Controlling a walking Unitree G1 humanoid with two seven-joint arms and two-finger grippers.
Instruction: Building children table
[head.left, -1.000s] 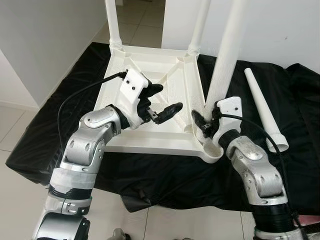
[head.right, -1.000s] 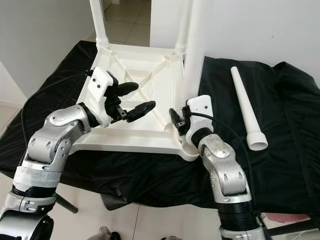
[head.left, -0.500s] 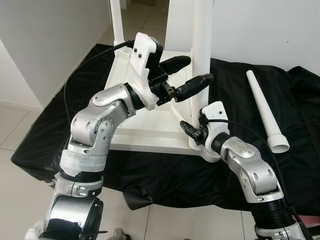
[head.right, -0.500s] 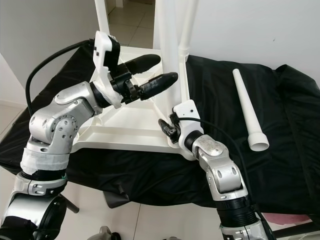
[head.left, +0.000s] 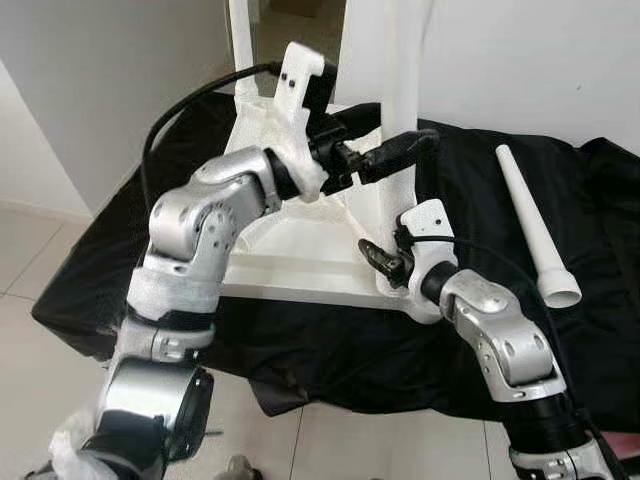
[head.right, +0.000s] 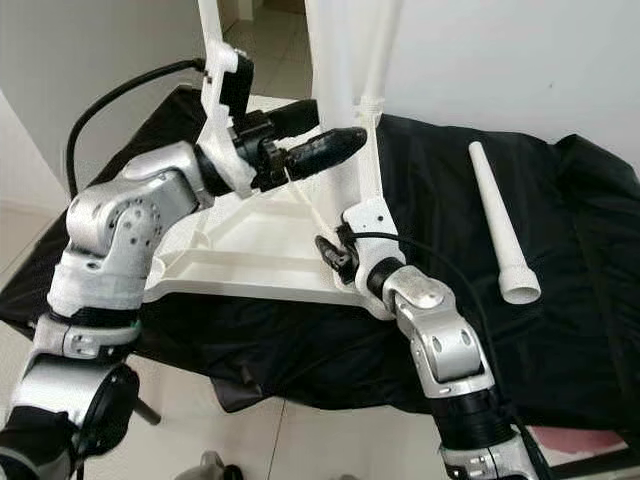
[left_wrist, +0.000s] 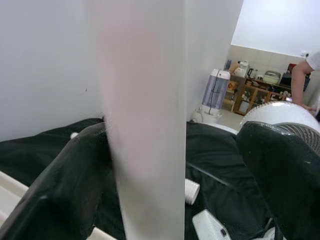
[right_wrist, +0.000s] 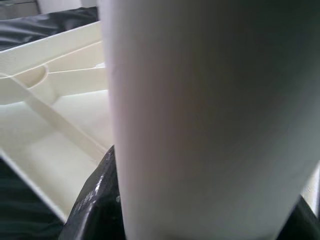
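Assessing the risks first, then the surroundings, all placed against the upturned tabletop (head.left: 290, 265).

Tabletop: lies upside down on the black cloth (head.left: 300, 350), its ribbed underside facing up; two white legs stand in its corner sockets.

Leg in work (head.left: 403, 110): stands at the tabletop's near right corner, with both grippers around it.

Left gripper (head.left: 385, 150): raised above the tabletop, its fingers spread either side of that leg, released and gripping nothing by the wrist view.

Right gripper (head.left: 383, 262): low at the same corner socket; its fingers look closed against the leg's base, though contact is hard to confirm.

Main risk: I judge that a sideways push from the high gripper could tilt the leg, or drag the light tabletop across the cloth.

Second risk: the left arm's cable (head.left: 190, 100) loops near the far leg (head.left: 243, 40) and might snag.

Loose leg (head.left: 535, 225): lies on the cloth right of the tabletop, well apart, not yet fitted.

Obstruction: the standing legs crowd the reach over the tabletop.
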